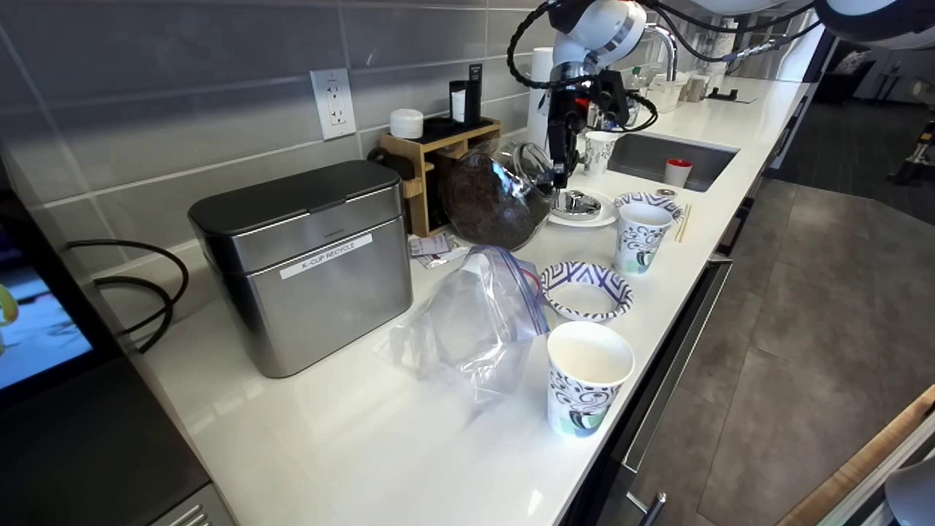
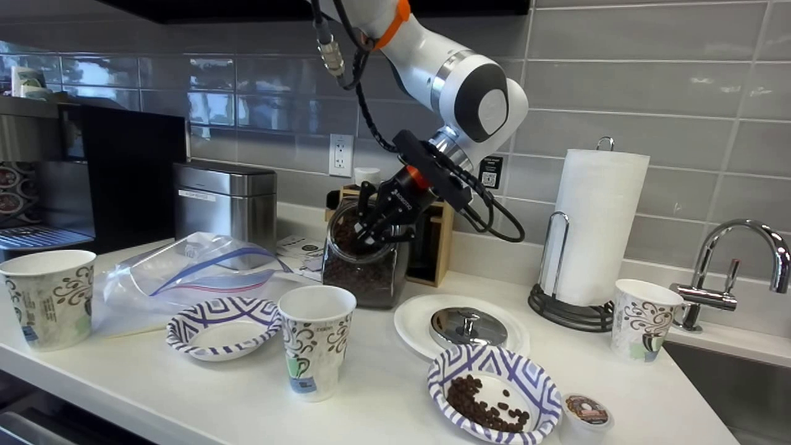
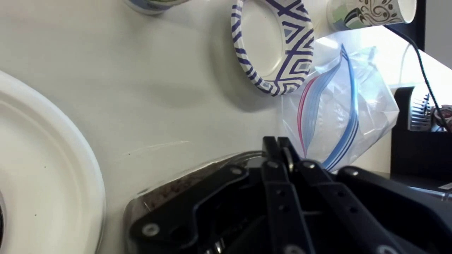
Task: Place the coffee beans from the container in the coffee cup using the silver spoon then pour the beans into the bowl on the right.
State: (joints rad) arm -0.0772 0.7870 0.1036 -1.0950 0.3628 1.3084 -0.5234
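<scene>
The container is a glass jar of dark coffee beans, its round mouth tilted toward my arm. At that mouth my gripper points in, jaws together. In the wrist view a thin metallic sliver of the silver spoon shows between the fingers; the rest is hidden. Of three alike patterned paper cups, the middle one, apparently the coffee cup, stands upright on the counter; its inside bottom is hidden. To its right in this exterior view, the bowl on the right holds some beans.
Another patterned bowl sits beside a clear zip bag. The other cups stand near the counter edge and by the sink. A white plate carries the metal lid. A paper towel roll stands behind.
</scene>
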